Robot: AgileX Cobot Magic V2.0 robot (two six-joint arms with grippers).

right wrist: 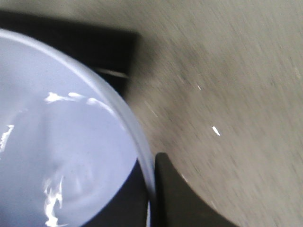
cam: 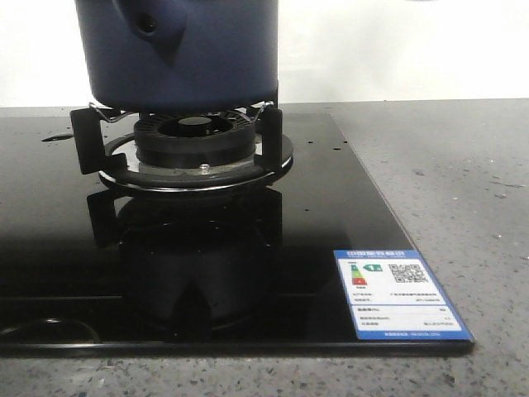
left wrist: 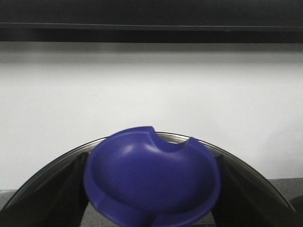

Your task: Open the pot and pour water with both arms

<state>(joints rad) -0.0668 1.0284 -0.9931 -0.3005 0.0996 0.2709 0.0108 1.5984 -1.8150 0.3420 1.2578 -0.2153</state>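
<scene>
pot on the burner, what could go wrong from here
The pot sits on thick black supports, so a sideways push could slide it off. The glass cooktop already carries droplets, so more spill looks likely. The left end effector carries a glass-rimmed lid above the counter, and a slip could crack it.

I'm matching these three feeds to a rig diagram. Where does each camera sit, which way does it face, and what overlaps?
Front: low at the counter, facing forward at the pot on the burner; no arm shows.
Left wrist: on the left arm, facing a white wall over a blue knob on a glass lid; dark fingers flank the knob.
Right wrist: on the right arm, blurred, looking down at a pale bowl over the counter; two fingers show.
Shared: front and right wrist both show the speckled counter.
</scene>
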